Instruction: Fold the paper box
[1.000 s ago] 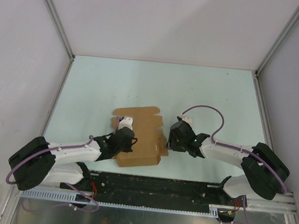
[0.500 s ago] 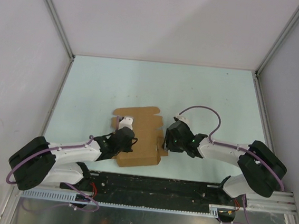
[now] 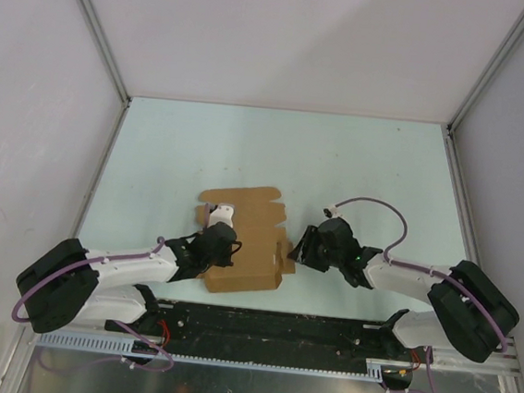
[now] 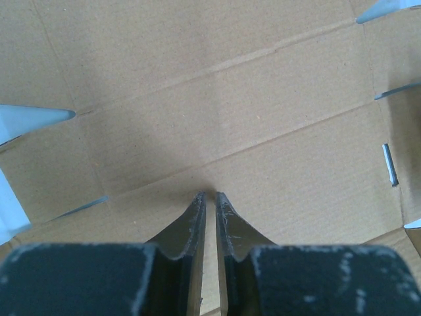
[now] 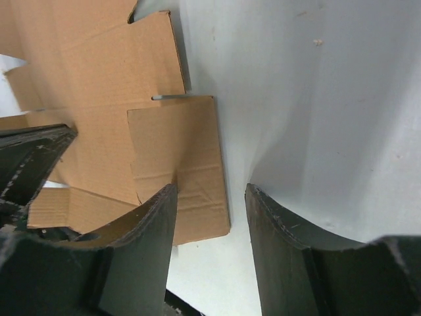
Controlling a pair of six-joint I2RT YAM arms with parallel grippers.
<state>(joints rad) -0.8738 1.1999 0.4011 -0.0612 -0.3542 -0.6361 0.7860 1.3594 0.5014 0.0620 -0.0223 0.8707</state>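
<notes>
left wrist: paper box point(image 4: 217, 99) runs off every edge; whether left hand point(image 4: 210, 196) fingertips touch it is unclear | top: that hand hides the box's left middle, a right hand fingertip shows at the box's right flap | right wrist: box cut off top and left, right hand point(image 5: 211, 191) finger hides a flap corner

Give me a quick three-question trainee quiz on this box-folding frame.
1. True or false: the paper box is already folded up into a closed box.
2. Which gripper is open? A. left gripper B. right gripper C. neither
3. Fill in: one finger of the right gripper is over the paper box, the other over the bare ___.
Key: 1 false, it is only partly folded and still open; 2 B; 3 table.
</notes>
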